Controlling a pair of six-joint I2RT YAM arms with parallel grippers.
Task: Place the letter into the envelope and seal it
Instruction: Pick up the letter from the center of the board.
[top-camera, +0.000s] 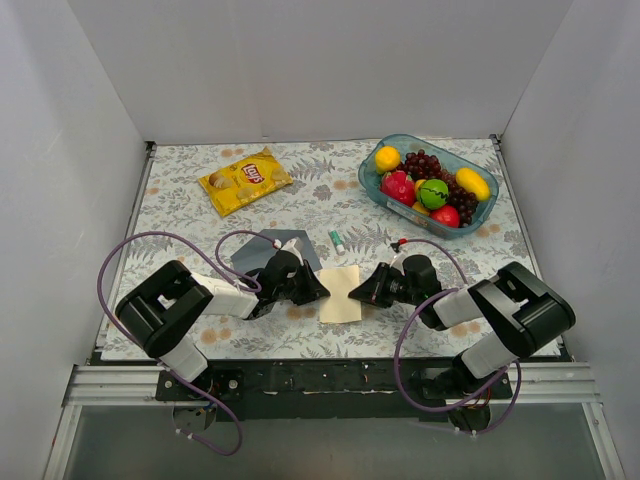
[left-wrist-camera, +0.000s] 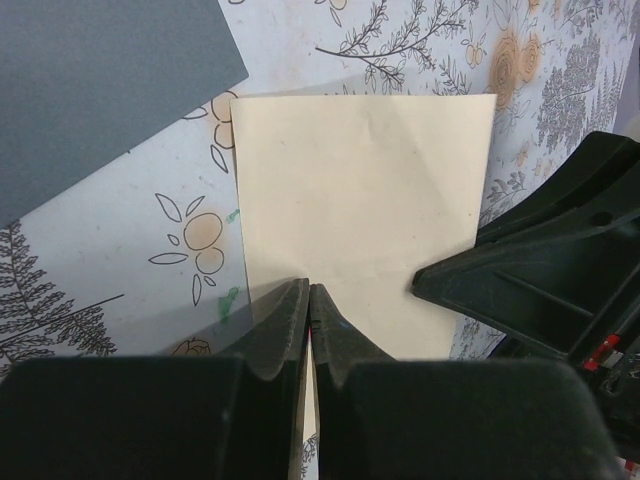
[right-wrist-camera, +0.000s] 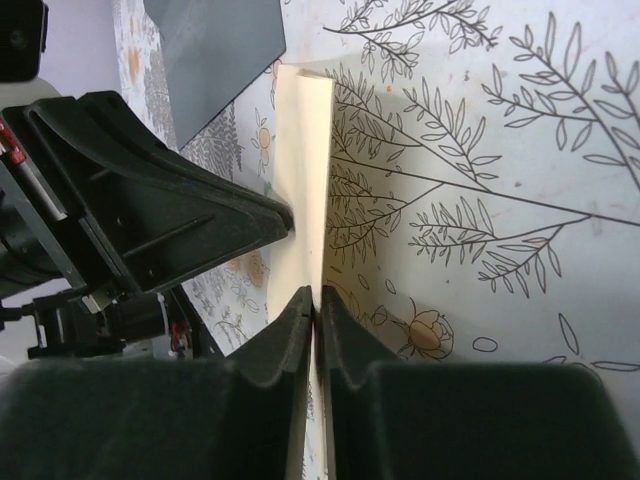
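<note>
The cream letter (top-camera: 341, 287) (left-wrist-camera: 360, 180) lies on the floral cloth between my two grippers. Left of it is the grey-blue envelope (top-camera: 250, 256) (left-wrist-camera: 100, 90) (right-wrist-camera: 215, 50), partly under my left arm. My left gripper (top-camera: 322, 291) (left-wrist-camera: 311, 290) is shut, its tips over the letter's near-left part with nothing seen gripped. My right gripper (top-camera: 357, 293) (right-wrist-camera: 316, 295) is shut on the letter's right edge. In the right wrist view the letter (right-wrist-camera: 303, 150) shows edge-on as a thin strip running into the jaws.
A yellow crisp bag (top-camera: 245, 180) lies at the back left. A blue basket (top-camera: 364, 173) of fruit stands at the back right. A small white and green tube (top-camera: 337, 239) lies just behind the letter. White walls close in three sides.
</note>
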